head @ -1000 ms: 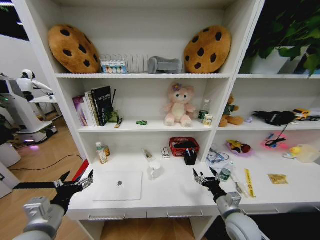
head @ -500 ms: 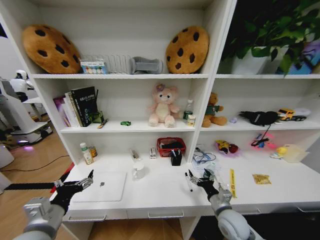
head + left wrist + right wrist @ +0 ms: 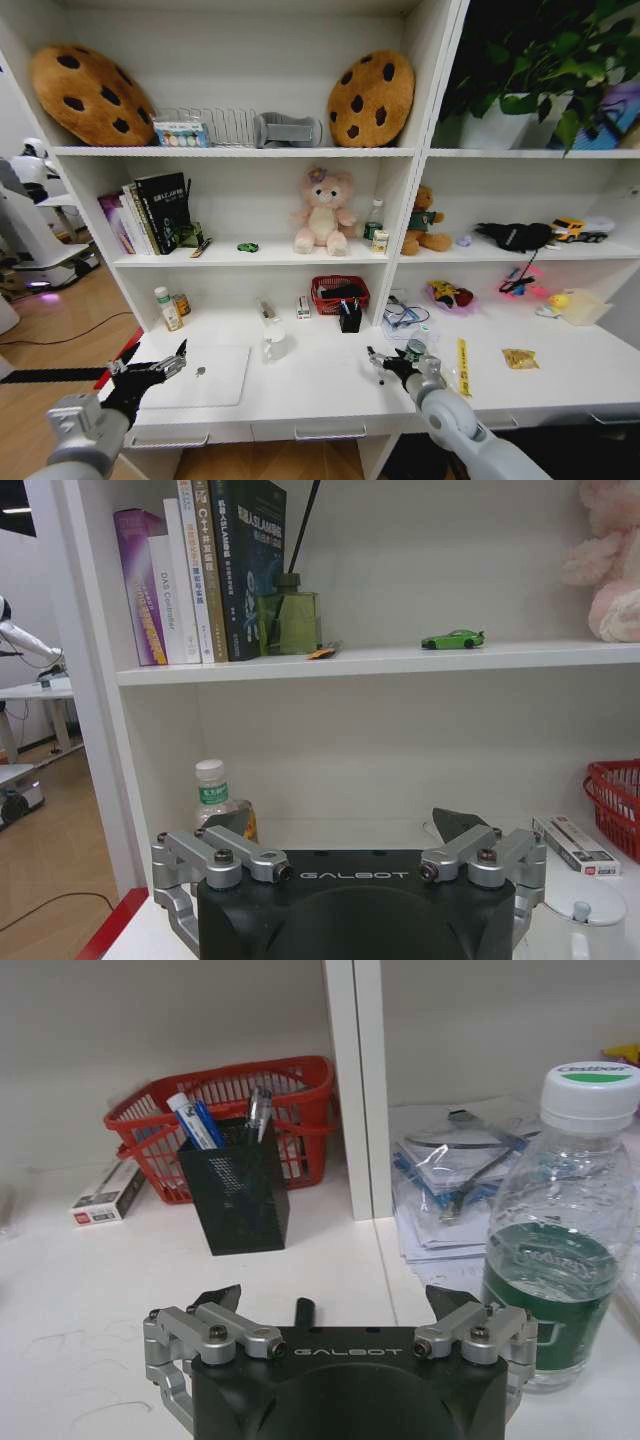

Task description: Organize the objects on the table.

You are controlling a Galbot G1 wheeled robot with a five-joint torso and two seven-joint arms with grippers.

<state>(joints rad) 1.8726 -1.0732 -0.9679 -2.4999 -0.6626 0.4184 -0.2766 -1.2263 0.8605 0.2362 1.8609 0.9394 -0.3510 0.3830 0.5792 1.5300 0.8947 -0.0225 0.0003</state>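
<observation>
Over the last second the whole head view has slid: the shelf unit now sits further toward 9 o'clock, which reads as the camera turning, not the things moving. Against that, the right hand (image 3: 385,362) has advanced over the bench (image 3: 320,385) toward 12 o'clock and now hovers low by a black pen (image 3: 303,1310) lying between its spread fingers, empty, just beside the water bottle (image 3: 560,1260). It looks set to take the pen, probably bound for the black pen holder (image 3: 235,1195), where blue pens already stand.

The silver laptop (image 3: 205,375) lies closed at 9 o'clock on the smooth white bench. The left hand (image 3: 150,372) hangs at its outer edge, fingers apart, holding nothing. The green toy car (image 3: 452,639) sits on the shelf above, well apart from both. Wooden floor and another robot lie further toward 9 o'clock.
</observation>
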